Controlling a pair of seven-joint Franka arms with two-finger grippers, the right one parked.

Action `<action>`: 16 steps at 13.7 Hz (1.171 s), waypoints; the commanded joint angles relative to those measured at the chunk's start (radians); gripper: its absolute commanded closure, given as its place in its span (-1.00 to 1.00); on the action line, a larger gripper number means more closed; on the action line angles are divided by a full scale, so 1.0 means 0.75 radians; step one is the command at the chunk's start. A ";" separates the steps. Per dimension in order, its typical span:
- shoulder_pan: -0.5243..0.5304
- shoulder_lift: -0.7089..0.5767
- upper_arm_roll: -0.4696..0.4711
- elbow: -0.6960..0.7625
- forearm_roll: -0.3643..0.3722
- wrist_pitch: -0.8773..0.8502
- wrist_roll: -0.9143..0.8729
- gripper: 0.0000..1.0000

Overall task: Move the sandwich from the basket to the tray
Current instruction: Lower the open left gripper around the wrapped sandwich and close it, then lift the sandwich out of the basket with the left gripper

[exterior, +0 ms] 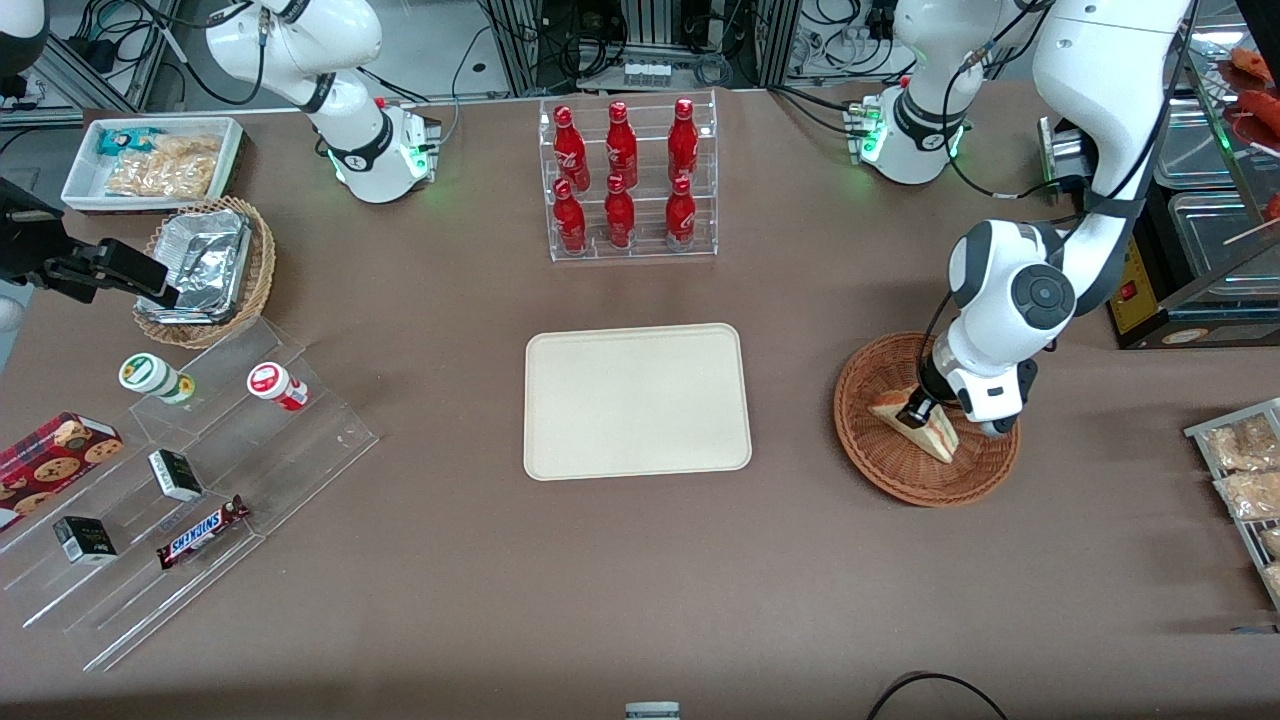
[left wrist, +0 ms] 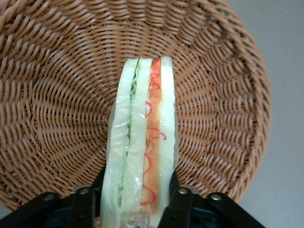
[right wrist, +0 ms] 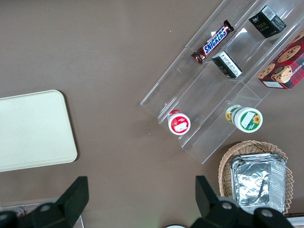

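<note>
1. Front view: toward the parked arm's end of the brown tabletop lies a lighter wicker basket of crumpled foil containers, with a clear stepped display nearer the camera carrying a Snickers bar.
2. In the middle lies the cream-beige tray; a clear rack of red bottles stands farther from the camera.
3. Toward the working arm's end, well apart from the tray, sits the reddish-brown wicker basket.
4. The pincer is down inside that basket, clamped on the sandwich.
5. Left wrist view: dark fingers press both bread faces of the sandwich, cut edge toward the lens, over the basket's weave.
</note>
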 commanded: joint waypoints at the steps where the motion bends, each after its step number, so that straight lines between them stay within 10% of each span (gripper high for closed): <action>1: 0.013 -0.076 -0.007 0.020 0.000 -0.117 0.056 0.87; 9: -0.226 -0.077 -0.027 0.674 0.010 -0.905 0.108 0.88; 16: -0.656 0.263 -0.027 0.939 0.006 -0.810 0.110 0.88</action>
